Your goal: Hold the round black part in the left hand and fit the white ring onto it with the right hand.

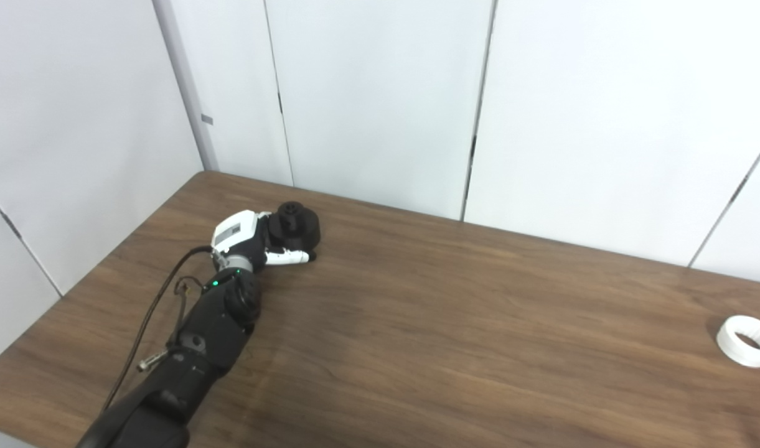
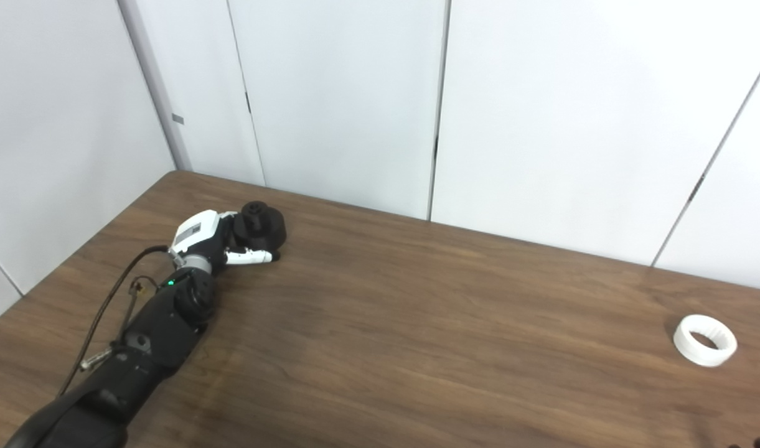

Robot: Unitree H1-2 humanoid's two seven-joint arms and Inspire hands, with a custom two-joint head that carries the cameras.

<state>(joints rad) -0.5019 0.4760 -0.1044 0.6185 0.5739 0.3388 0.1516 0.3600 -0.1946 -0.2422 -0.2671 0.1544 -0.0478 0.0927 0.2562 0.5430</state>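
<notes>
The left arm comes in from the bottom left corner, dark and jointed, with a black cable looping along its outer side and a small green light showing near the wrist. At its far end the left hand, with a white back and dark inner parts, reaches to the far left part of the wooden table. The hand is open around the round black part: the part sits just beyond and to the right of the palm, the thumb lies along its near side, and the other fingers are mostly hidden behind it. From these views it cannot be told for sure whether the part is lifted or resting on the tabletop, though it sits low, close to the wood. A small raised knob shows on top of the black part.

To the right of the hand lies a long stretch of brown wood grain. Behind it stand plain white wall panels with dark seams.

Well apart from the left hand, far off to the right and nearer to the robot, the white ring lies flat on the table with its opening facing up, nothing touching it.

At the bottom right corner of the right eye view a few dark tips just break the picture's edge; they are too little to identify, and the right hand's state cannot be told
</notes>
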